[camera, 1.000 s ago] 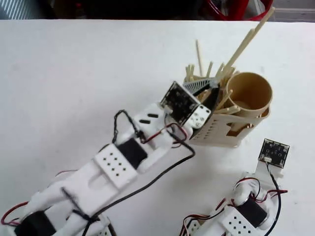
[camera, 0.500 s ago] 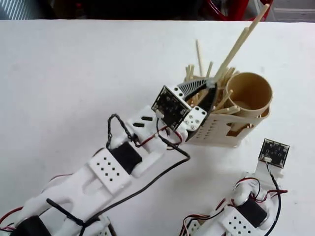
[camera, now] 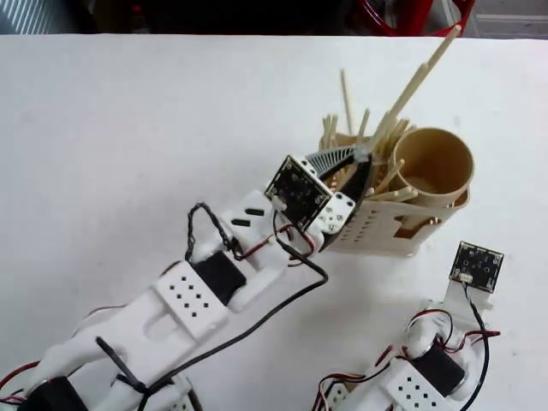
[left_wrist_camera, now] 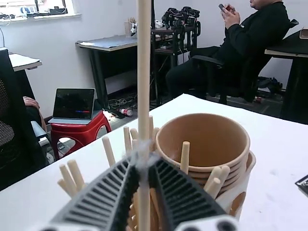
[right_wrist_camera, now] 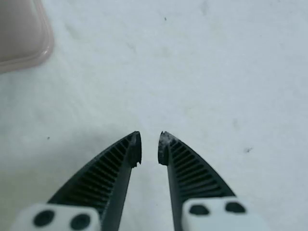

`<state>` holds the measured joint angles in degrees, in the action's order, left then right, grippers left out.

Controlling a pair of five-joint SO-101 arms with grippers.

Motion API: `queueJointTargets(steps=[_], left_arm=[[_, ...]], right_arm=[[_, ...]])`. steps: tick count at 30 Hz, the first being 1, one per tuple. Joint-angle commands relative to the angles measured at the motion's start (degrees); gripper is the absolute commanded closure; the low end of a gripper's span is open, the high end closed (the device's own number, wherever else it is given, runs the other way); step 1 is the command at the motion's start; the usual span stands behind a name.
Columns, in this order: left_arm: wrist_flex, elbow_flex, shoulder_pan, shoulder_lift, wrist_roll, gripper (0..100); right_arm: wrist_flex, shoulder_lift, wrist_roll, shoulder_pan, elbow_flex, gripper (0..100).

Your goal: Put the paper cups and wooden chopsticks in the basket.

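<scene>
Nearly done: one chopstick in hand, right at the basket.
Left gripper [camera: 363, 159] is clamped on a chopstick [camera: 411, 81], lower end among the sticks in the basket [camera: 377, 233], top pointing far-right. Paper cups [camera: 432, 163] sit stacked in the basket's right side, other chopsticks [camera: 344, 90] left of them. Remaining, I'd say: release this stick. Right gripper [right_wrist_camera: 149, 144] hangs over the table [camera: 128, 128], jaws slightly apart, holding nothing.
</scene>
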<state>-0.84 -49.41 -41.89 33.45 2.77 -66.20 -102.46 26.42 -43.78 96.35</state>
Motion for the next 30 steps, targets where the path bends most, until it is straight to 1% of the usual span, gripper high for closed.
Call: queueJointTargets(steps=[1, 9, 20, 24, 26, 30], left_arm=[[-0.7, 0.09, -0.04, 0.22, -0.62, 97], [-0.97, -1.32, 2.59, 0.4, -0.62, 97], [-0.97, -9.76, 2.59, 8.48, -0.26, 97], [-1.05, -10.37, 2.59, 9.01, -0.26, 97], [-1.05, -10.37, 2.59, 8.92, -0.26, 97], [-1.05, -10.37, 2.59, 8.92, -0.26, 97]], right_arm=[[0.75, -0.22, 0.44, 0.4, 0.53, 92.5], [0.75, -0.22, 0.44, 0.48, 0.53, 92.5], [0.75, -0.31, 0.44, 0.57, 0.53, 92.5], [0.75, -0.31, 0.53, 0.57, 0.53, 92.5], [0.75, -0.13, 2.55, 0.57, 0.53, 92.6], [0.75, -0.13, 3.25, 0.57, 0.53, 92.6]])
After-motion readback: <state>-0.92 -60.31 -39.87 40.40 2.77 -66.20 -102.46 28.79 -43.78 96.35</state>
